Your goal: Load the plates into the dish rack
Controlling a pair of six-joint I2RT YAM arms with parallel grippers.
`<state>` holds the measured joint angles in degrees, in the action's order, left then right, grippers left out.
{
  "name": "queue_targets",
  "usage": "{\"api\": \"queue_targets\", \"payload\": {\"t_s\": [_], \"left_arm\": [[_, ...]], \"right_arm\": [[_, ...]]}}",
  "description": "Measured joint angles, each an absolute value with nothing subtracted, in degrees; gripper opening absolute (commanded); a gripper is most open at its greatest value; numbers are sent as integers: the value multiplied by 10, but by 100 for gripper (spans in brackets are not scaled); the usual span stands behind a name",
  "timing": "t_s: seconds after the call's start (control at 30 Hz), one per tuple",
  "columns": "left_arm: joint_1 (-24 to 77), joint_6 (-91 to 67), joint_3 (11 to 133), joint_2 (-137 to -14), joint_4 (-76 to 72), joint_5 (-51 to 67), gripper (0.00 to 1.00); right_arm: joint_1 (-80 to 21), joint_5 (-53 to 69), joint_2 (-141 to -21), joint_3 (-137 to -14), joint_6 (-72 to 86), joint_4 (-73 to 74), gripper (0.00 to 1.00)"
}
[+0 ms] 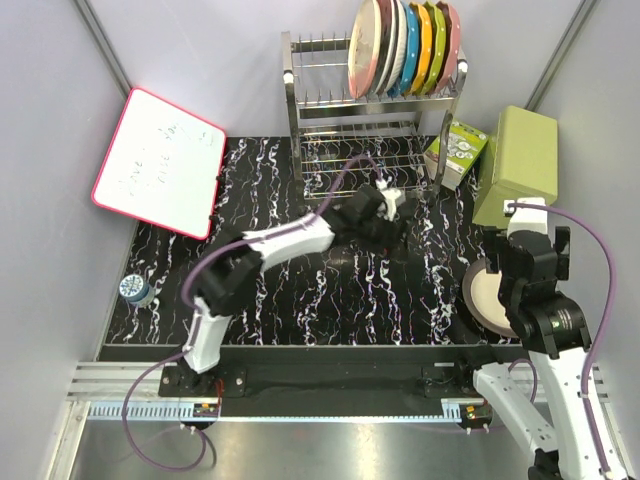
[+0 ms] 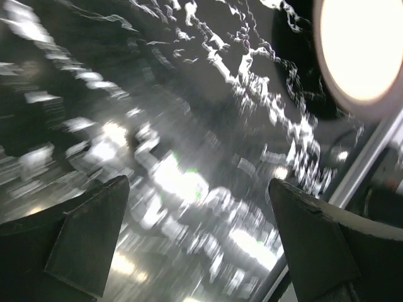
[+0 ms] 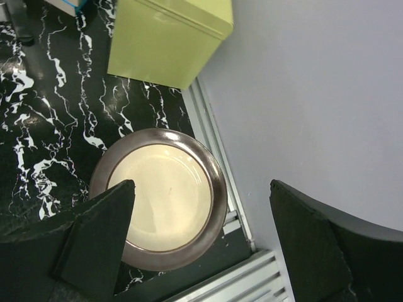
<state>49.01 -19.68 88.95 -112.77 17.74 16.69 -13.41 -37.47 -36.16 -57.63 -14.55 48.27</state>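
Writing, whiteboard [image 1: 160, 160]: red-framed, propped at the left wall; faint marks are seen on it, and none can be read.
Writing, carton [image 1: 458, 150]: white and green patterned print; too small to be read.
Worktop [image 1: 300, 290]: black marble-look surface veined in white, glossy; aluminium rails [image 1: 130, 385] are fitted along the near edge.
Room: pale grey walls [image 1: 200, 60] are set on three sides.
Dish rack [image 1: 300, 110]: two-tier steel wire rack, placed at the back centre of the worktop.
Racked plates [image 1: 400, 45]: stood on edge in a row at the right end of the upper tier. A pink-and-cream plate is at the left end, then patterned ones, then blue, orange, green and pink.
Cream plate [image 3: 164, 195]: dark brown rim, laid flat on the worktop at the right, close to the side rail and well apart from the rack.
Lime-green box [image 1: 520, 160]: placed behind the cream plate, just beside the carton.
Left gripper [image 2: 196, 189]: extended to the worktop's centre, near the lower tier; fingers held apart, nothing between them. This view is blurred.
Right gripper [image 3: 201, 189]: held over the cream plate; fingers spread wide, the plate not touched.
Small round blue-and-white object [image 1: 133, 289]: placed at the left edge; it cannot be identified.
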Motion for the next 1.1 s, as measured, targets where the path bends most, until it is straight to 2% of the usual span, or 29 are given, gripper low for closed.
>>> {"api": "queue_targets", "payload": {"t_s": [0.07, 0.23, 0.4, 0.7, 0.83, 0.87, 1.03, 1.1], "left_arm": [[509, -254, 913, -1191, 145, 165, 87], [558, -390, 919, -1273, 70, 164, 91], [590, -467, 966, -1300, -2, 168, 92], [615, -555, 1024, -1367, -89, 177, 83], [615, -575, 1052, -1416, -97, 177, 73], [615, -581, 1063, -1431, -108, 179, 67], [615, -583, 1091, -1454, -119, 179, 58], [616, -586, 1091, -1457, -121, 181, 48]], "right_arm": [[-123, -380, -356, -580, -127, 488, 93], [-119, -380, -359, -586, -102, 494, 94], [-119, -380, -352, -586, -100, 495, 94], [-118, -380, -339, -586, -100, 495, 94], [-117, -381, -348, -586, -101, 495, 94], [-117, -381, -351, -586, -101, 495, 94], [-117, -381, -355, -586, -100, 497, 93], [-116, -380, -354, -586, -100, 497, 93]]}}
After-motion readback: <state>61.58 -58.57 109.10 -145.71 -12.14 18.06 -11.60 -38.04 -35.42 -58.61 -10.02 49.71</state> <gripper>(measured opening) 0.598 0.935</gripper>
